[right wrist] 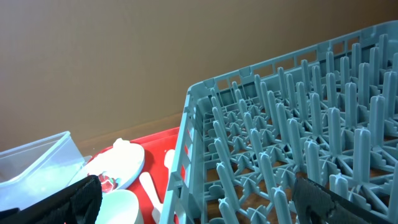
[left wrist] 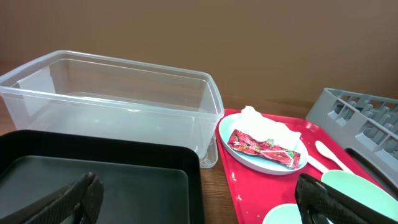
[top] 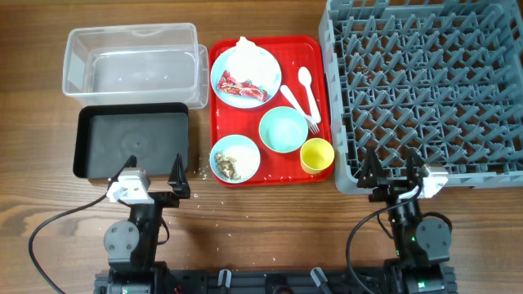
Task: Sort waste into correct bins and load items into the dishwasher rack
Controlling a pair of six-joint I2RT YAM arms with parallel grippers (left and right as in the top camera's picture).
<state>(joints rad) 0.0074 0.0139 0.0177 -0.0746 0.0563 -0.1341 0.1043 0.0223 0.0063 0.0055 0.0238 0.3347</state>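
While your left gripper (top: 155, 169) and right gripper (top: 392, 169) hang, fingers apart, the crumpled white paper napkin (top: 243, 55) lies on the pale blue round plate (top: 219, 82) (on the flat red serving tray (top: 239, 124)).

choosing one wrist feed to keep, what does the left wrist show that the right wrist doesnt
Only the left wrist shows the black tray, right below the camera. Only the right wrist shows the wide spread of pegs inside the rack; the left wrist catches just a corner of it. Both share the clear tub, the red tray, the plate and the napkin on it.
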